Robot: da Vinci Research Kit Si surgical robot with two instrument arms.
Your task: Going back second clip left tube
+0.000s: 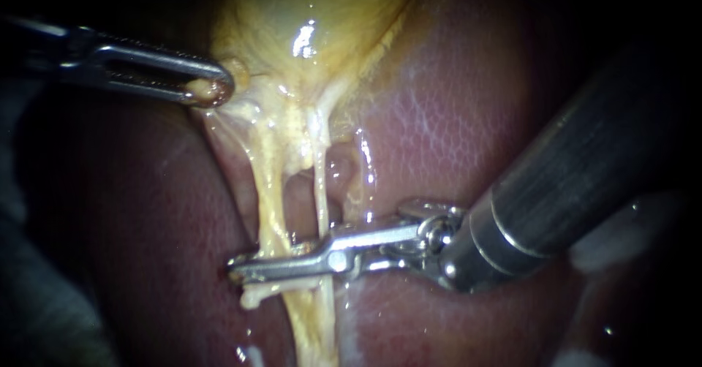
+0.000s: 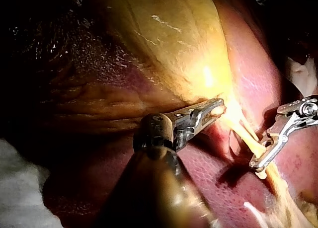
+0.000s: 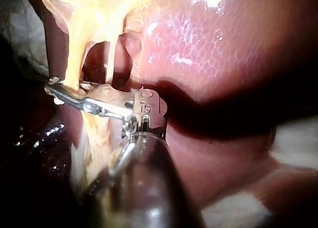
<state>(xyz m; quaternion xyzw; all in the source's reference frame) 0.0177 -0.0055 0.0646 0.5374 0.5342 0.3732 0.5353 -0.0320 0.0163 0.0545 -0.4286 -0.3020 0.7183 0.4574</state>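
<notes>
The yellow gallbladder (image 1: 314,16) hangs over the liver (image 1: 453,118). My left instrument (image 1: 219,89) is shut on a nub at the gallbladder's lower edge; the left wrist view shows that hold (image 2: 216,109) too. Two pale strands run down from there: the thick left tube (image 1: 269,191) and the thin right tube (image 1: 320,184). My right instrument (image 1: 238,268) reaches across both, its jaws a little apart with the left tube between them, as the right wrist view (image 3: 52,86) also shows. A pale stub (image 1: 252,294) sticks out just under the jaw tips; whether it is a clip I cannot tell.
The right instrument's thick dark shaft (image 1: 570,162) covers the liver on the right. White gauze-like material (image 2: 20,188) lies beside the liver. Yellow tissue (image 1: 314,330) continues below the jaws.
</notes>
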